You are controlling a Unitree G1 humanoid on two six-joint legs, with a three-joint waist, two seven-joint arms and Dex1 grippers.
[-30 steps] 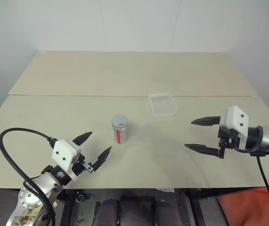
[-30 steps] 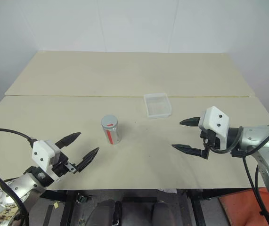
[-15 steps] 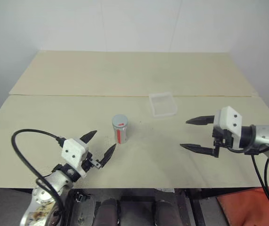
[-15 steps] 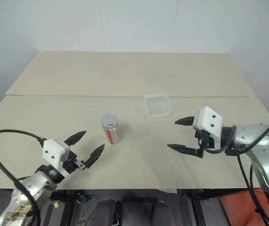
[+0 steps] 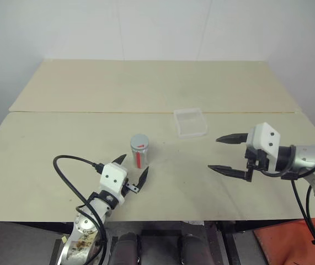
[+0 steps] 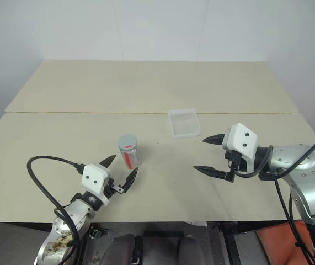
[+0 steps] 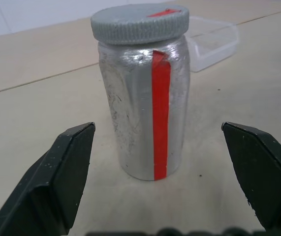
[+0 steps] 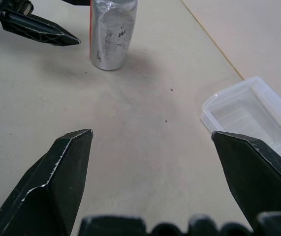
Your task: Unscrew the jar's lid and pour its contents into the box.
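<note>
On the left side, the left gripper (image 5: 131, 167) sits low over the front part of the table (image 5: 47, 149), and its two black fingers stand wide apart with nothing between them. A black cable (image 5: 69, 165) loops up from this arm over the table. The fingers point toward the jar (image 5: 139, 150), which stands upright just beyond the fingertips, not touched by them. In the left wrist view the jar (image 7: 145, 98) is in the middle between the two fingers, a little further away. It is a silver cylinder with a red stripe down its side, and the grey lid (image 7: 140, 22) with a ribbed edge is on its top, closed. The contents cannot be seen.

Further right and a little further back lies the box (image 5: 190, 122), a clear shallow tray, flat on the table near the seam between the two boards and apart from the jar. It looks empty.

On the right side, the right gripper (image 5: 226, 153) hangs above the table, pointing to the left. Its fingers are also spread wide and hold nothing. It is well apart from the jar and nearer to the box.
</note>
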